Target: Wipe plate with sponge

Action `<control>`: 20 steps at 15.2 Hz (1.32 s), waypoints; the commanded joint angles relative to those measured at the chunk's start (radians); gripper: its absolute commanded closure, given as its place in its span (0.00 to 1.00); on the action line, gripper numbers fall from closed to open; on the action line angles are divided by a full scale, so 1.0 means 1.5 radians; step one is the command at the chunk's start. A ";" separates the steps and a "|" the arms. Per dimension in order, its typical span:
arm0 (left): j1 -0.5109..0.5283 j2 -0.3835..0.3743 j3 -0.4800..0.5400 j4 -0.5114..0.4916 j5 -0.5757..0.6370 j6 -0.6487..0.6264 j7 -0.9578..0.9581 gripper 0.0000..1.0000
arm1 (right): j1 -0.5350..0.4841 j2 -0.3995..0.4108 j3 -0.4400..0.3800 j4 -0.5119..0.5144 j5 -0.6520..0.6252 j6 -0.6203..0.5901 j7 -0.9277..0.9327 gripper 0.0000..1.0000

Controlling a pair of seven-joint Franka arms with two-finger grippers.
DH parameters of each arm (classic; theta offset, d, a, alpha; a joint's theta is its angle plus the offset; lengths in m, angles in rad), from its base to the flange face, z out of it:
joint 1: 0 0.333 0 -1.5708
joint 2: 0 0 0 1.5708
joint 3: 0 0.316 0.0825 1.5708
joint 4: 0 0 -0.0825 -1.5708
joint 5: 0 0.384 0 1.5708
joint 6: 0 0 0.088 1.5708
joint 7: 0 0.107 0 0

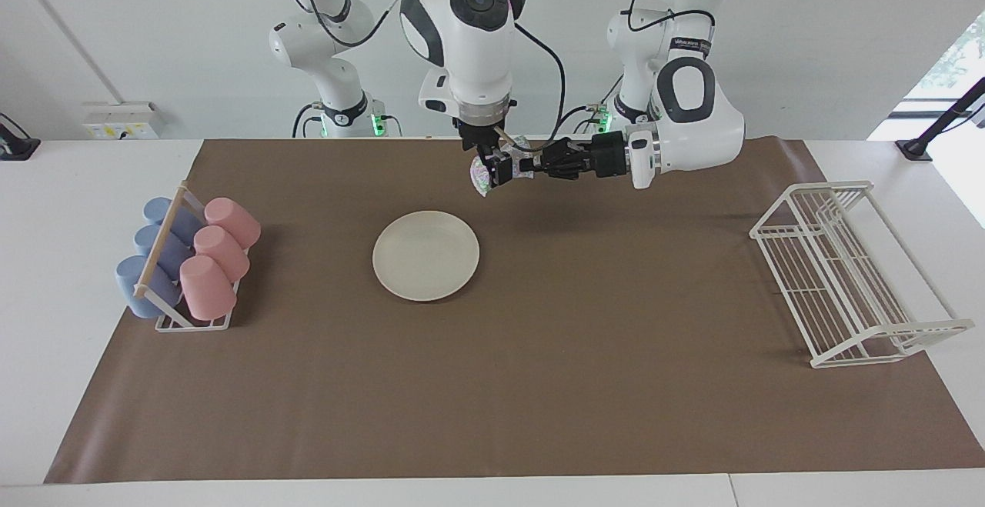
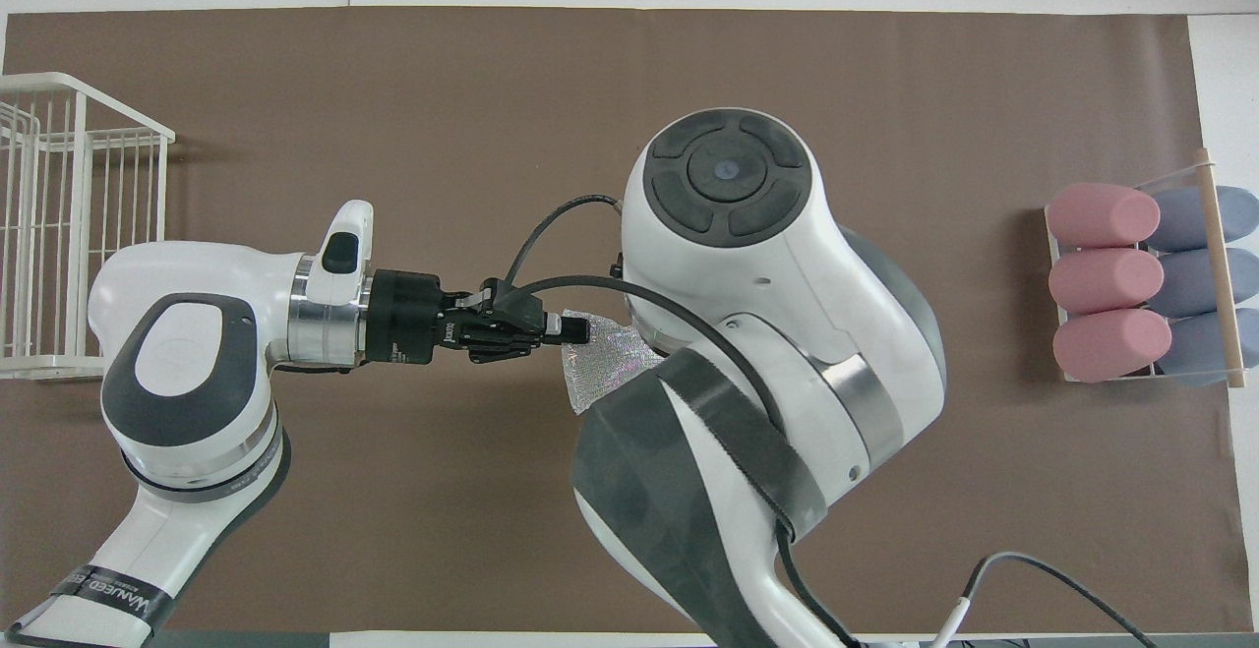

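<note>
The cream plate (image 1: 425, 255) lies flat on the brown mat, toward the right arm's end; in the overhead view the right arm hides it. The silvery speckled sponge (image 1: 481, 178) (image 2: 600, 373) hangs in the air over the mat, closer to the robots than the plate. My left gripper (image 1: 527, 165) (image 2: 575, 330) reaches in level from the side and is shut on the sponge's edge. My right gripper (image 1: 490, 168) points straight down at the same sponge, its fingers apart on either side of it; it is hidden in the overhead view.
A rack of pink and blue cups (image 1: 188, 261) (image 2: 1146, 279) lies at the right arm's end of the mat. A white wire rack (image 1: 846, 276) (image 2: 69, 225) stands at the left arm's end.
</note>
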 commanded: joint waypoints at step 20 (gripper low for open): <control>0.084 0.054 -0.002 0.174 0.617 0.067 -0.293 1.00 | -0.355 -0.137 0.001 -0.031 -0.030 -0.129 -0.985 0.00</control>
